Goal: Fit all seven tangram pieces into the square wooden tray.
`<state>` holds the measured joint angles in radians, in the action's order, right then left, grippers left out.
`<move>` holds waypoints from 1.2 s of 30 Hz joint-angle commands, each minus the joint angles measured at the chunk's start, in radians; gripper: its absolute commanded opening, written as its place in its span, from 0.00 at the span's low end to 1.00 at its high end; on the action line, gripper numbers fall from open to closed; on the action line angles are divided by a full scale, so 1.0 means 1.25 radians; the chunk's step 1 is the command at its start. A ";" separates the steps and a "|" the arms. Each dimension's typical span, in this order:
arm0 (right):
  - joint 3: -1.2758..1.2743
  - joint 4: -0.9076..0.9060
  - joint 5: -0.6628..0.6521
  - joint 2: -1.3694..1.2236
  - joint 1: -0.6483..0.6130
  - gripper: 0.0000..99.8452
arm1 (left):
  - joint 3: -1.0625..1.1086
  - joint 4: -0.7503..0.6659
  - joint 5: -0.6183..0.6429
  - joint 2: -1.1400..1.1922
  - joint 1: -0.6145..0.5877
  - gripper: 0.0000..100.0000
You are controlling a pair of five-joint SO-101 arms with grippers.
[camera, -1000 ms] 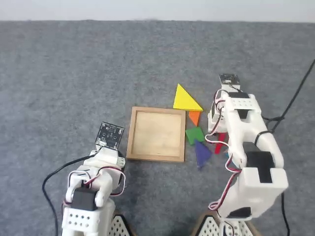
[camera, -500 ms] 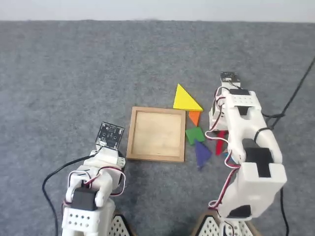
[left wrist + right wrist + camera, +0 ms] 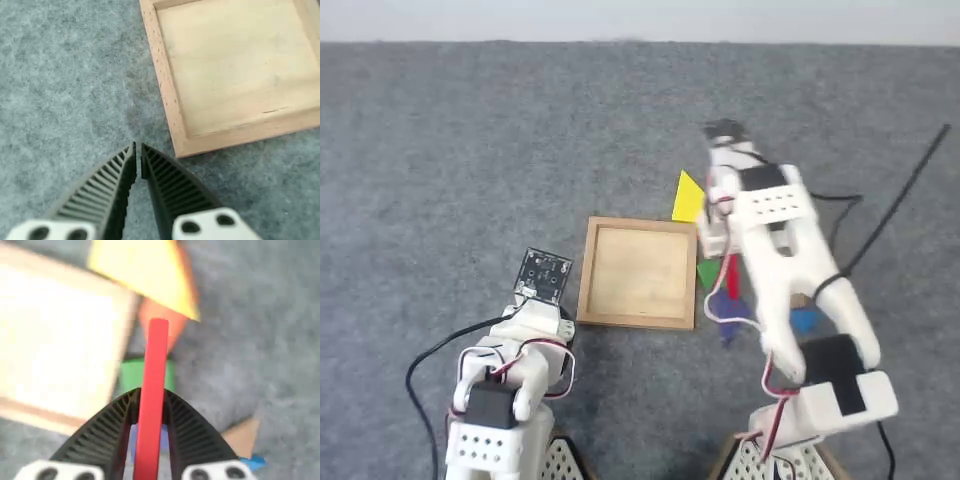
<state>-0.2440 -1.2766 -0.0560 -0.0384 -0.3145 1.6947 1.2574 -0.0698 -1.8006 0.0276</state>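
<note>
My right gripper [image 3: 150, 396] is shut on a red piece [image 3: 152, 360], gripped on edge and lifted above the loose pieces; in the high view the red piece [image 3: 730, 276] hangs just right of the square wooden tray [image 3: 638, 318]. Below it lie a yellow triangle [image 3: 145, 275], an orange piece [image 3: 175, 332] and a green piece [image 3: 129, 376]. The tray [image 3: 30, 405] holds no pieces. A purple triangle [image 3: 725, 308] lies by the tray's near right corner. My left gripper [image 3: 138, 148] is shut with nothing in it, just off the tray's rim [image 3: 165, 90].
A tan piece [image 3: 242, 432] and a blue piece [image 3: 255, 460] lie on the grey carpet to the right of the cluster; the blue piece [image 3: 804, 320] sits beside the right arm. Open carpet lies left of and beyond the tray.
The right arm has swung left toward the tray, carrying the red piece up and over the green and orange pieces. The blue piece is now uncovered. The left arm has not moved.
</note>
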 commanded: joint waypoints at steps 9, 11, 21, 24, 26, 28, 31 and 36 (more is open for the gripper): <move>0.394 -0.148 -0.113 -0.190 -0.090 0.01 | -0.008 0.002 -0.001 -0.012 -0.004 0.02; 0.448 -0.149 -0.092 -0.252 -0.095 0.01 | -0.008 0.002 -0.001 -0.012 -0.004 0.02; 0.582 -0.153 0.301 -0.424 -0.224 0.01 | -0.008 0.002 -0.001 -0.012 -0.004 0.02; 0.583 -0.153 0.394 -0.431 -0.272 0.01 | -0.008 0.002 -0.001 -0.012 -0.004 0.02; 0.583 -0.150 0.457 -0.434 -0.295 0.01 | -0.008 0.002 -0.001 -0.012 -0.004 0.02; 0.583 -0.150 0.504 -0.435 -0.306 0.01 | -0.008 0.002 -0.001 -0.012 -0.004 0.02; 0.584 -0.145 0.541 -0.435 -0.306 0.01 | -0.008 0.002 -0.001 -0.012 -0.004 0.02; 0.584 -0.144 0.525 -0.435 -0.344 0.12 | -0.008 0.002 -0.001 -0.012 -0.004 0.02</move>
<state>0.4189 -1.4530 0.5992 -0.5907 -0.7012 1.6947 1.2574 -0.0698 -1.8006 0.0276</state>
